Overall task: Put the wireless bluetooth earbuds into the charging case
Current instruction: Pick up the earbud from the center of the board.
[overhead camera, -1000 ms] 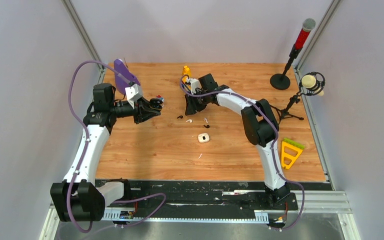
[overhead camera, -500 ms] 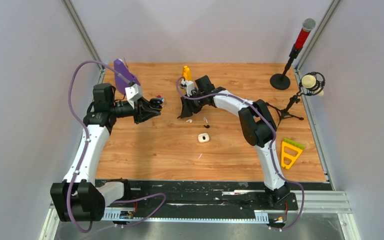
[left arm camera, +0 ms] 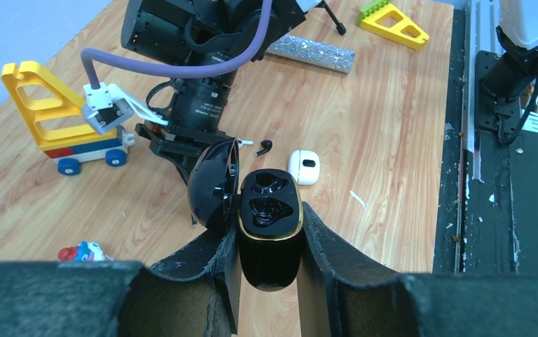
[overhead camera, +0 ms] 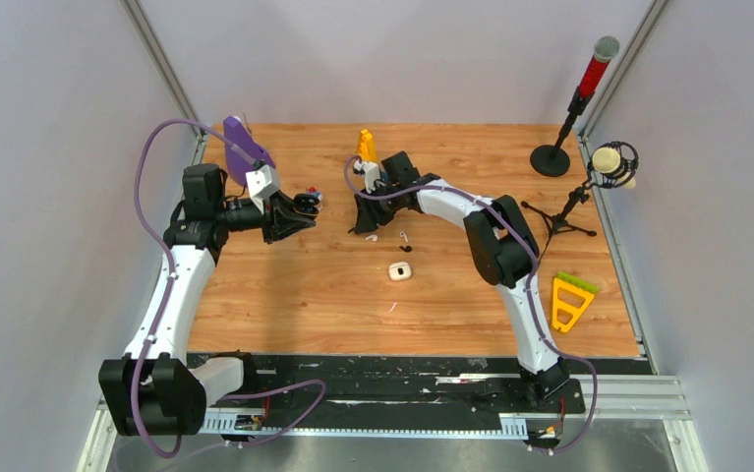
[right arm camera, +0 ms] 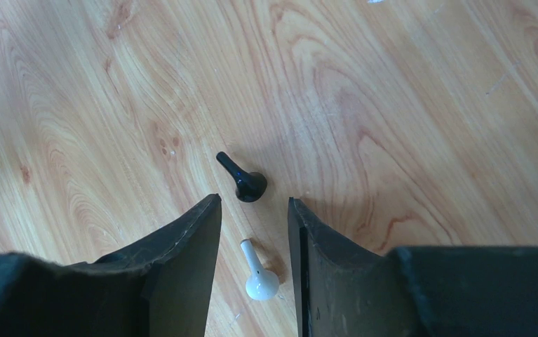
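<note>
The left gripper (left arm camera: 269, 242) is clamped on the black charging case (left arm camera: 269, 203), held well to the left of the white case (overhead camera: 399, 271) with its lid swung open and two wells showing. Beyond the white case and slightly left of it, the right gripper (right arm camera: 253, 202) hangs low over the wood, fingers parted narrowly. A white earbud (right arm camera: 260, 281) lies between them, a black earbud (right arm camera: 245, 181) just off their tips.
</note>
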